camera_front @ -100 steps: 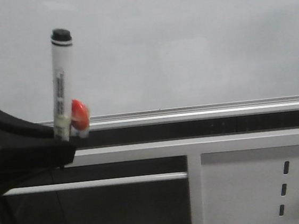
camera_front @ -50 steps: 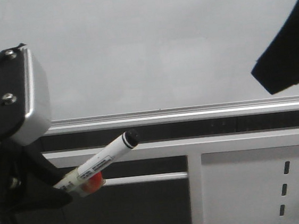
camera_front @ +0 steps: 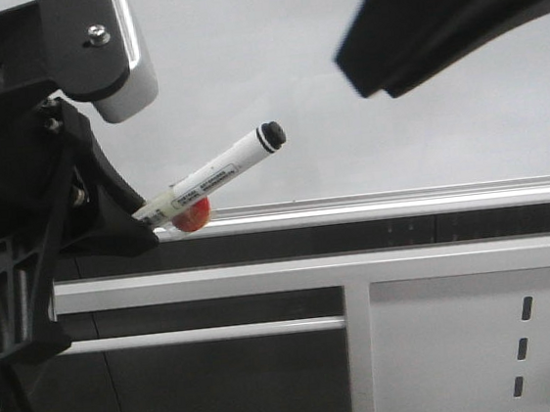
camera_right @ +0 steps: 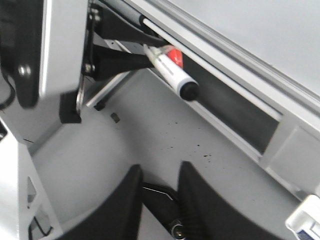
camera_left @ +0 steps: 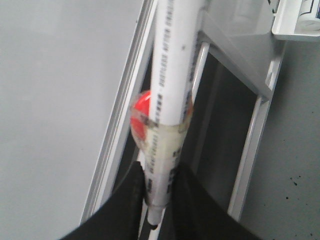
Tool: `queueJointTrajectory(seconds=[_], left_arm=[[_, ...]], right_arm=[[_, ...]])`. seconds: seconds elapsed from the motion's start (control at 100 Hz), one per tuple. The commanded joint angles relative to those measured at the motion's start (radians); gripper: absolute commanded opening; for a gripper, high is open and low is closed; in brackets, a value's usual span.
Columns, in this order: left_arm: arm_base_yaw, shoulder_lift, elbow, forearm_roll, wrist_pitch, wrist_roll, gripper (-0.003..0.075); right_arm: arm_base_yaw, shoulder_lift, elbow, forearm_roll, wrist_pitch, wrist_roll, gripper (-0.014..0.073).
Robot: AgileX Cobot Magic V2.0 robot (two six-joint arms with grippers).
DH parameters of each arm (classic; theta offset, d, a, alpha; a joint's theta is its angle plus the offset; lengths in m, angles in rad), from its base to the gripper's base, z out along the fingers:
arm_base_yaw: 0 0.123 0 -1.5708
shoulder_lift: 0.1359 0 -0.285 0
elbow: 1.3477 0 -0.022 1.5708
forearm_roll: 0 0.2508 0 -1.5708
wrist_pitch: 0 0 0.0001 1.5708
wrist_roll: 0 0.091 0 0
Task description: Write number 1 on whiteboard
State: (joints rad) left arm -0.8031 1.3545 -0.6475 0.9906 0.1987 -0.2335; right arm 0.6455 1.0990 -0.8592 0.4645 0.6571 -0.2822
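The left pincer (camera_left: 157,200) is closed to a narrow slit around the tail end of a white marker (camera_front: 218,176), its two black fingers (camera_left: 125,207) pressing the barrel from either side. In the front view the marker juts from the left arm at the left of the frame, slanting up and to the right, its black cap at the centre against the whiteboard (camera_front: 367,147). Whether the cap touches the board cannot be told. A red blob (camera_front: 193,218) is bound to the barrel with a band of clear tape just ahead of the fingers. A line of small black print runs along the barrel, too blurred to read.

The right pincer (camera_right: 160,192) shows at the bottom of its wrist view with a small gap between its dark fingers (camera_right: 125,200); nothing is seen held between them. In the front view that arm is a dark shape across the upper right.

The whiteboard fills the upper half of the front view, pale grey and glossy, edged below by a silver rail (camera_front: 403,202). At lower right sits a grey panel with slot holes (camera_front: 526,347).
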Motion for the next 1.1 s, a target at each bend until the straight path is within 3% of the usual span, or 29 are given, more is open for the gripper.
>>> queueJointTrajectory(seconds=[0.0,0.26,0.89,1.09], left_arm=[[-0.006,-0.028,-0.031,0.017,-0.014,-0.013,-0.0018],[-0.006,-0.028,-0.031,-0.006,-0.049,-0.015,-0.0018],[-0.006,-0.046,-0.037,-0.087,-0.335,-0.017,-0.0018],[-0.006,-0.054,-0.037,-0.105,-0.350,-0.017,-0.0018]], right_arm=[[0.003,0.022,-0.047,0.044,-0.053,-0.011,0.0276],[0.005,0.111,-0.092,0.067,-0.095,-0.011,0.0274],[0.006,0.158,-0.102,0.071,-0.158,-0.011,0.0273],[0.006,0.158,-0.102,0.071,-0.169,-0.011,0.0274]])
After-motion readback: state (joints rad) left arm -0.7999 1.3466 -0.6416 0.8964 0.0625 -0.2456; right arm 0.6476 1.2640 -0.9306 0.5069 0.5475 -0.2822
